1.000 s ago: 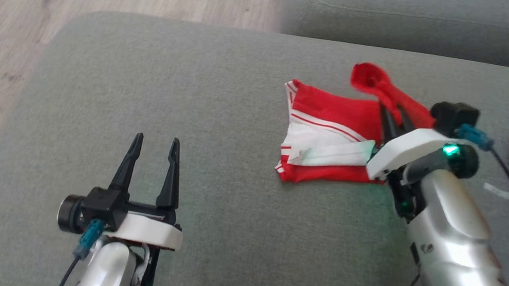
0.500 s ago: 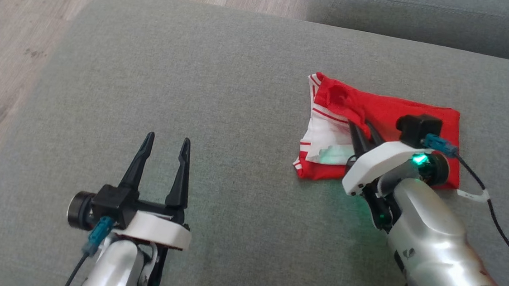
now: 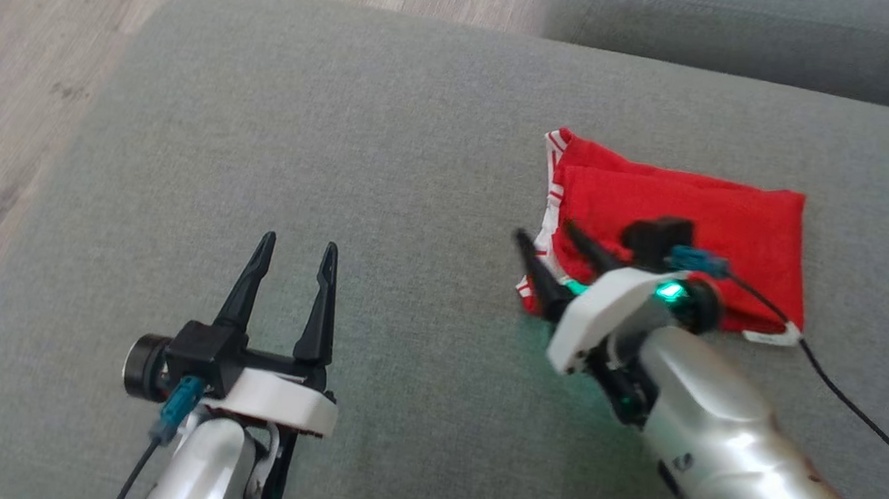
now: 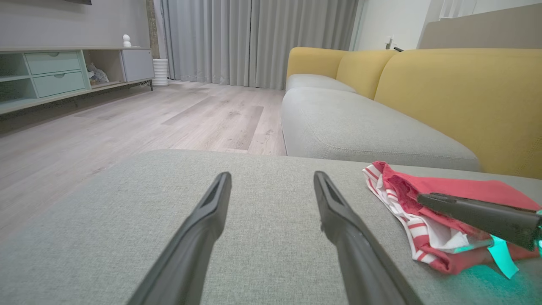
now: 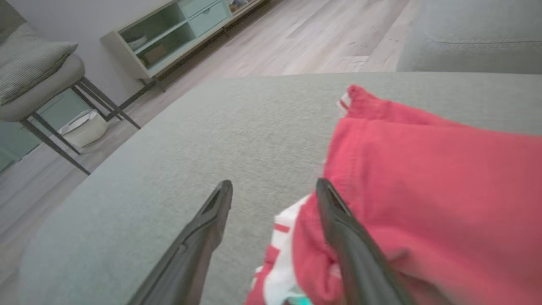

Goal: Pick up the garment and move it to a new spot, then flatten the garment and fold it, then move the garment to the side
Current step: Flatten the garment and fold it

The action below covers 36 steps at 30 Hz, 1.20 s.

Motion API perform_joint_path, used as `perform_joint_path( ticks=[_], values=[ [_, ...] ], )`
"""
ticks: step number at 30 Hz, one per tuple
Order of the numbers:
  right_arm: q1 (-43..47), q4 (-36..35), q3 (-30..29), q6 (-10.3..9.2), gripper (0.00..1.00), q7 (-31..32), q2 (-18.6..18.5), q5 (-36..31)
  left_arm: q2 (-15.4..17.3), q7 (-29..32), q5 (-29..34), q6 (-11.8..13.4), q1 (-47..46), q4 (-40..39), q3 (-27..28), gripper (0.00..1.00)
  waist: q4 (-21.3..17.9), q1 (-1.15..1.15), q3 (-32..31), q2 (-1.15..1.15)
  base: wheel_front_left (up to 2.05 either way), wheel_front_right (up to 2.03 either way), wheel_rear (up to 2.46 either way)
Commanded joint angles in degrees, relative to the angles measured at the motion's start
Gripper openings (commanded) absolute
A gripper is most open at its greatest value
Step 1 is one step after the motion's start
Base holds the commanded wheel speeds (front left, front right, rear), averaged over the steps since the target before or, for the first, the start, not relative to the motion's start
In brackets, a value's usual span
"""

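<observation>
1. A grey upholstered ottoman [image 3: 328, 113] takes up most of the head view. Pale wood floor [image 3: 32, 50] lies past its left edge, and a grey sofa seat [image 3: 747, 27] lies past its far edge.
2. The garment [image 3: 693, 213] is red with white striped trim. It lies folded into a rough rectangle, flat on the right half of the ottoman. The striped trim runs down its left side, and a small white label [image 3: 771, 337] sticks out on its near side, by my right hand.
3. My right hand [image 3: 545, 230] is released, its two dark fingers spread wide at the garment's near left corner. In my right wrist view, one finger crosses the red cloth and the other is over bare grey fabric. The fingers straddle the garment's striped edge without gripping it. I cannot tell whether either finger touches the cloth.
4. A green light glows on my right wrist and tints the ottoman just beneath it.
5. My left hand [image 3: 298, 241] is also released and holds nothing. It hovers over the near left part of the ottoman, well apart from the garment, with its fingers pointing toward the far edge.
6. My left wrist view looks across the ottoman to the sofa's yellow back cushions [image 4: 457, 93], grey curtains [image 4: 254, 38] and a pale green cabinet [image 4: 55, 72] on the left.
</observation>
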Motion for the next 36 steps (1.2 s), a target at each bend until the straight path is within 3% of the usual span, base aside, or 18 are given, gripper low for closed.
perform_joint_path(
  ticks=[1, 5, 11, 13, 17, 21, 25, 32, 36],
  values=[
    [-0.15, -2.85, 1.7, -0.04, 1.0, 0.06, 1.11, 1.33, 0.2, -0.37, -0.23, 0.47, -2.36, -1.58, 1.82, 1.0, -0.53, -0.01, -0.66, 0.0, 0.0, 0.0, 0.0],
    [-0.92, -6.32, 4.45, -0.04, 1.0, -1.4, 1.11, 5.06, 0.2, -0.37, 0.06, 0.48, -1.82, -1.48, 2.45, 1.0, -1.98, -0.01, -2.56, 0.0, 0.0, 0.0, 0.0],
    [-4.07, -3.49, 0.51, -0.04, 1.0, -5.63, 1.11, 5.84, 0.35, -0.37, 0.5, 0.63, -0.72, -1.97, 3.72, 1.0, -4.57, -0.01, -5.26, 0.0, 0.0, 0.0, 0.0],
    [-5.15, -1.21, -2.27, -0.04, 1.0, -6.13, 1.11, 3.16, 0.45, -0.37, 0.55, 0.78, -0.21, -2.24, 4.31, 1.0, -5.69, -0.01, -5.87, 0.0, 0.0, 0.0, 0.0],
    [-5.19, -2.47, -13.96, -0.04, 1.0, -6.25, -0.27, -7.69, 0.69, -0.37, 0.56, 0.91, 0.83, -2.91, 5.57, 1.0, -8.17, -0.01, -6.74, 0.0, 0.0, 0.0, 0.0],
    [1.7, -10.13, -26.24, -0.04, 1.0, -6.26, -1.56, -20.14, 0.83, -0.37, 0.76, 0.98, 1.89, -3.45, 6.69, 1.0, -10.44, -0.01, -7.42, 0.0, 0.0, 0.0, 0.0],
    [10.95, -19.53, -35.67, -0.04, 1.0, -6.27, -0.36, -29.61, 0.78, -0.37, 0.66, 0.99, 3.28, -4.73, 8.24, 1.0, -12.62, -0.01, -7.9, 0.0, 0.0, 0.0, 0.0],
    [22.23, -30.1, -40.62, -0.04, 1.0, -6.27, 0.97, -37.03, 0.62, -0.37, 0.75, 0.81, 5.95, -6.21, 10.88, 1.0, -14.64, -0.01, -7.62, 0.0, 0.0, 0.0, 0.0],
    [28.01, -34.11, -41.07, -0.04, 1.0, -6.27, 1.09, -35.04, 0.43, -0.37, 1.5, 0.19, 7.7, -5.97, 11.34, 1.0, -15.0, -0.01, -7.22, 0.0, 0.0, 0.0, 0.0]
  ],
)
